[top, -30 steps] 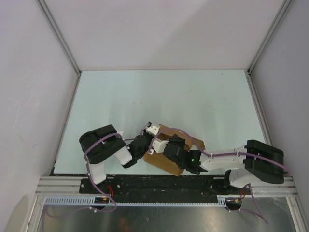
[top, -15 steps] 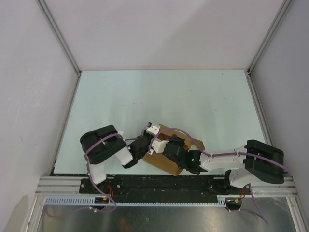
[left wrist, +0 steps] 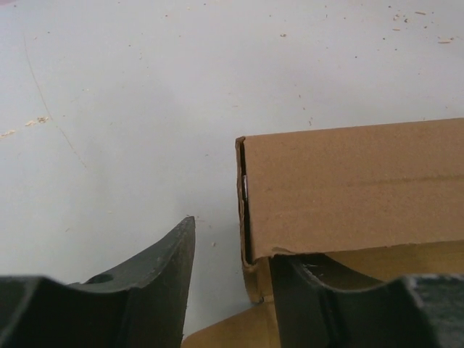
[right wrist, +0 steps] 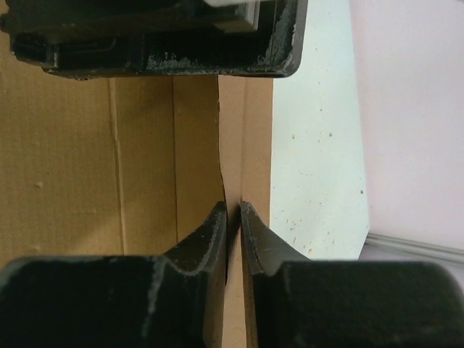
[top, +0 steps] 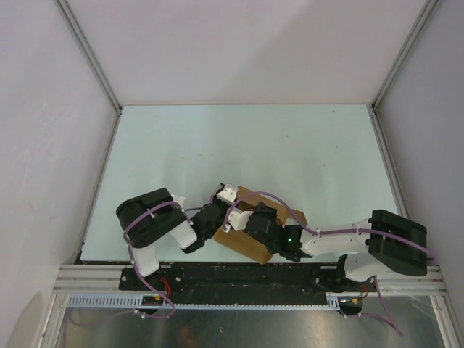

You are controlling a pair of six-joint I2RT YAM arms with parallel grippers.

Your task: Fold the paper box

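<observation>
Nearest the arm bases, the paper box (top: 245,246) lies slanted at the near edge of the worktop (top: 217,145), about mid-way across, with both wrists crowded over it.

- **Right jaws:** almost together, and they look to be nipping a thin edge of card along the box's side.
- **Left jaws:** standing apart and holding nothing. One finger is over bare worktop, the other sits just in front of the box's open end, under the top panel.

My read is that the body is already folded into a carton and the step in hand is closing an end. The next move probably needs the left to get back onto that end and press it in while the right steadies the wall.

Compared with a second ago, the left jaws were nearly closed and have now sprung apart. The left arm has drifted a touch outward, and the box hasn't budged.
</observation>
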